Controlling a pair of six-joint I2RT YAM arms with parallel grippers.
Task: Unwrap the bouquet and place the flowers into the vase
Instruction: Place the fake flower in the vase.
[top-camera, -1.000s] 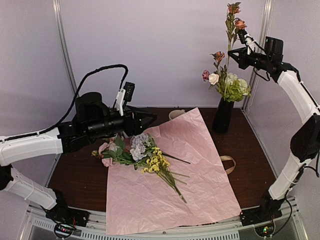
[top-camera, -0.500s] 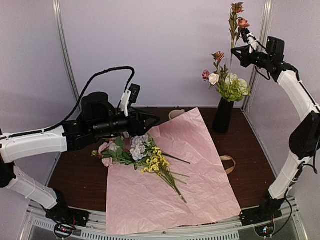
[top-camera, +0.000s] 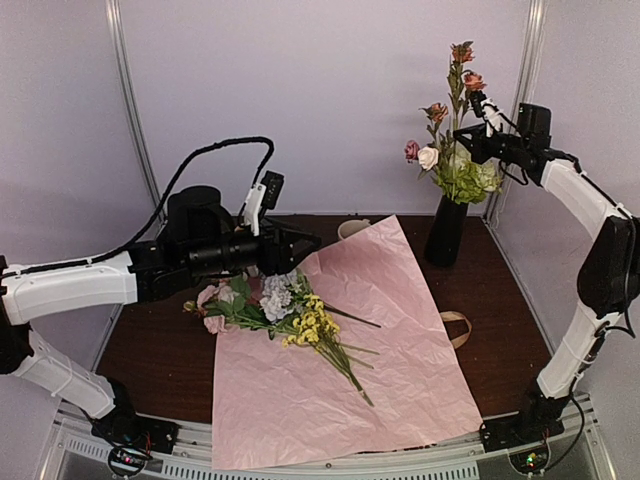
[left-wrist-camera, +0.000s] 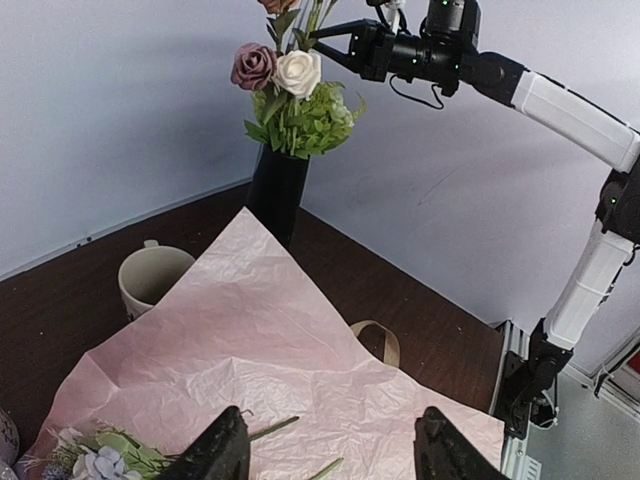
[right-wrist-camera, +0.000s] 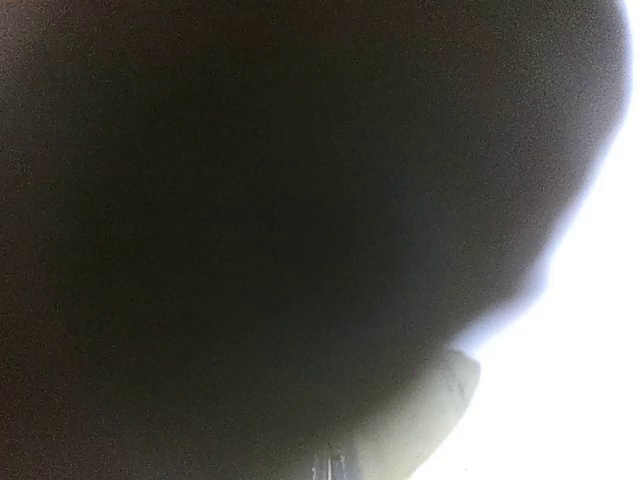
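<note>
The bouquet lies unwrapped. Its pink paper (top-camera: 350, 340) is spread flat on the table, with loose flowers (top-camera: 285, 310) in pink, pale lilac and yellow on its left part. At the back right, the black vase (top-camera: 445, 232) holds several flowers (top-camera: 462, 170). My right gripper (top-camera: 462, 130) is high above the vase, shut on a tall stem with peach blooms (top-camera: 460, 70) whose lower end reaches into the bunch. My left gripper (left-wrist-camera: 330, 455) hovers open over the paper beside the loose flowers, holding nothing. The right wrist view is dark and blurred.
A cream mug (left-wrist-camera: 152, 280) stands behind the paper's far corner, left of the vase (left-wrist-camera: 278, 195). A beige ribbon loop (top-camera: 455, 325) lies on the dark table right of the paper. Pale walls close the back and sides.
My right gripper has come down with the tall stem, bringing it lower over the vase. My left arm has shifted slightly to the right, still open.
</note>
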